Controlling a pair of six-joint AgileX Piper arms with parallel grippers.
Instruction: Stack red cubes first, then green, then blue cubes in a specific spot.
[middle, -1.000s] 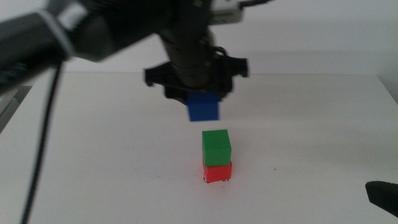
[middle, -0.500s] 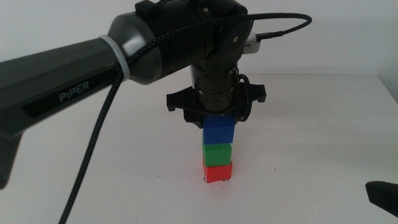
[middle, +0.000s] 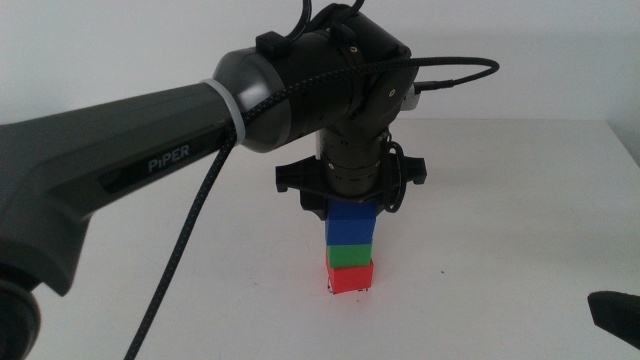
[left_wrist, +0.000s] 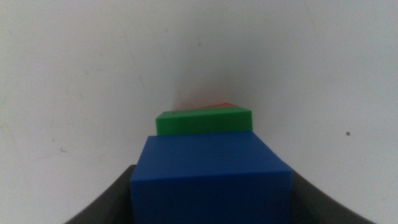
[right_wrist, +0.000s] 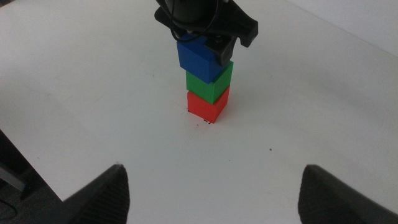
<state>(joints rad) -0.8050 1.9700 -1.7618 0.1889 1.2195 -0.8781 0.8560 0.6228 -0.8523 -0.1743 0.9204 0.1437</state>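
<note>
**Three cubes now sit in one tower**

One arm does the work. The left gripper (middle: 348, 205) comes in from nine o'clock and has come down since a second ago, when the blue cube (middle: 351, 224) hung in the air. Now that cube rests on the green cube (middle: 350, 256), which sits on the red cube (middle: 350, 278) at the corner marks (middle: 331, 292). The jaws are clamped on the blue cube. The stack looks built; letting go seems next. The right gripper (middle: 614, 313) waits at four o'clock, jaws apart.
</note>
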